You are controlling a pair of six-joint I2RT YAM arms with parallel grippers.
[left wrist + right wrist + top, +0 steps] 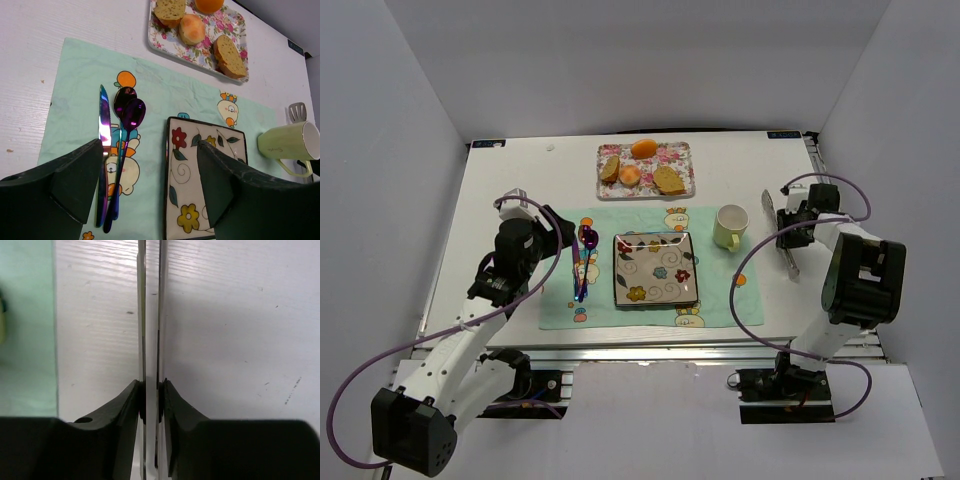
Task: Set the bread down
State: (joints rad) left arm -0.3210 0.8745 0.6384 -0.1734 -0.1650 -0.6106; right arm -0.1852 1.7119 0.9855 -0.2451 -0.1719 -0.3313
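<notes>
The bread (pixel 668 180) is a flat golden-tan slice lying at the right end of the floral tray (pixel 685 190) at the back; it also shows in the left wrist view (pixel 229 54). My left gripper (pixel 566 236) is open and empty, hovering by the left edge of the teal placemat, left of the cutlery and the square flowered plate (pixel 655 268), far from the bread; its jaws (pixel 150 150) stand wide apart. My right gripper (pixel 790 236) is at the right of the table, shut (pixel 151 386) on a pair of metal tongs (pixel 150 315) that lie on the white table.
A smaller wedge piece (pixel 610 168), a round bun (pixel 630 176) and an orange ball (pixel 643 148) share the tray. A knife and purple spoons (pixel 583 262) lie left of the plate. A pale green mug (pixel 729 226) stands right of it, near the tongs (pixel 782 240).
</notes>
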